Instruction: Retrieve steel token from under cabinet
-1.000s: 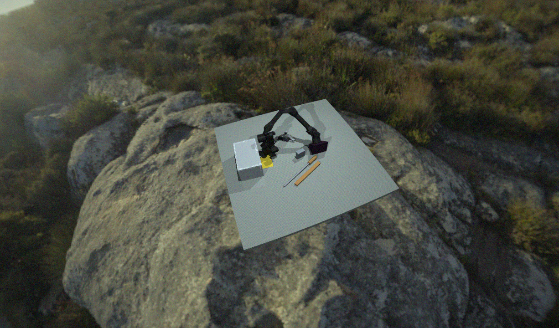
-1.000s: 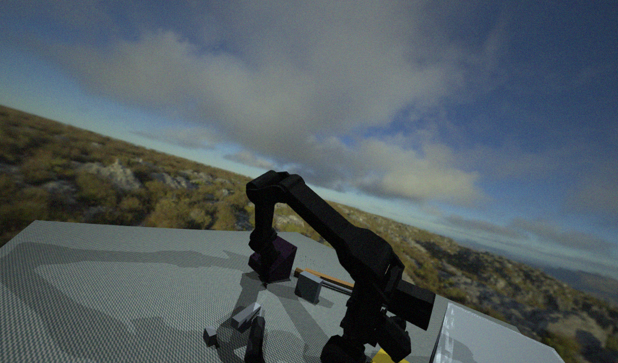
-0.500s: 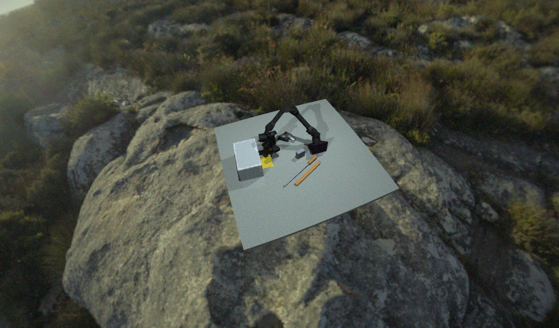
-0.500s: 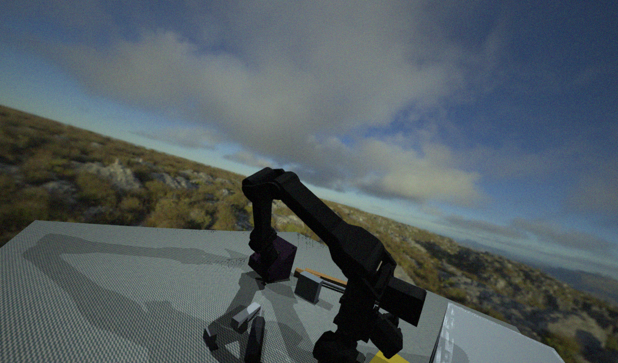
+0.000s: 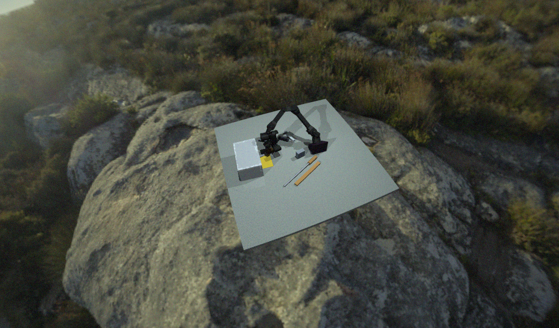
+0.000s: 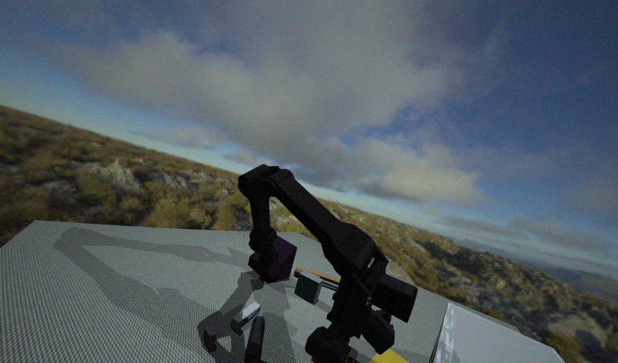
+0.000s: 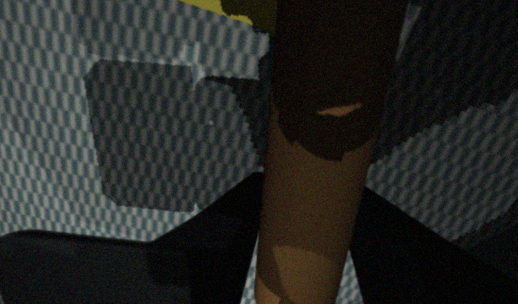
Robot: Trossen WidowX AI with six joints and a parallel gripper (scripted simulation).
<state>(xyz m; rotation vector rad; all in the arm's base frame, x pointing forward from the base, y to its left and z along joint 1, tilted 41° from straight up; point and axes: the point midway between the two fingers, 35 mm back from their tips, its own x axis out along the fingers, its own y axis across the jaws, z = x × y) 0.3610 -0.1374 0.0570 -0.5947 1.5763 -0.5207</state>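
My gripper (image 5: 267, 152) (image 7: 303, 187) is shut on the round brown-orange handle (image 7: 313, 203) of a tool, low beside the cabinet. The tool's far end is hidden. The handle runs up the wrist view between the two black fingers. The white cabinet (image 5: 247, 152) (image 6: 491, 336) stands at the left of the table (image 5: 314, 203) in the top view. The yellow marked area (image 5: 267, 162) (image 6: 389, 356) (image 7: 208, 5) lies along the cabinet, partly covered by the gripper or its shadow. The steel token and the vent slots cannot be made out.
A thin rod with an orange handle (image 5: 312, 160) and a flat orange stick (image 5: 307, 173) lie side by side. A grey block (image 5: 299, 153) (image 6: 307, 288) stands near the dark purple box (image 5: 318, 146) (image 6: 284, 259). A dark stick (image 6: 255, 336) lies by a pale bar (image 6: 246, 314).
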